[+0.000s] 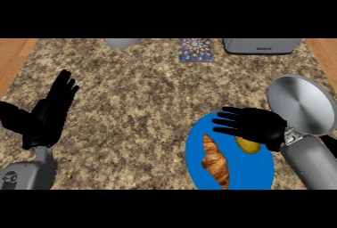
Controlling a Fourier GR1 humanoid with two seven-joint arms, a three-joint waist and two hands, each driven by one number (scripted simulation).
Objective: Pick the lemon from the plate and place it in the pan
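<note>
A yellow lemon (247,145) lies on the blue plate (200,173) at the lower right, next to a croissant (216,161). My right hand (255,124) hovers over the plate's upper part, fingers spread straight toward the left, its palm just above the lemon and hiding part of it. Nothing is held in it. The round silver pan (302,103) sits to the right of the plate, its handle showing at the right edge, beyond my right forearm. My left hand (54,107) rests open at the far left, fingers pointing up.
Along the counter's far edge stand a grey bowl-like object (122,42), a patterned card (196,50) and a grey toaster (262,45). Wooden floor shows beyond the counter's left and right sides.
</note>
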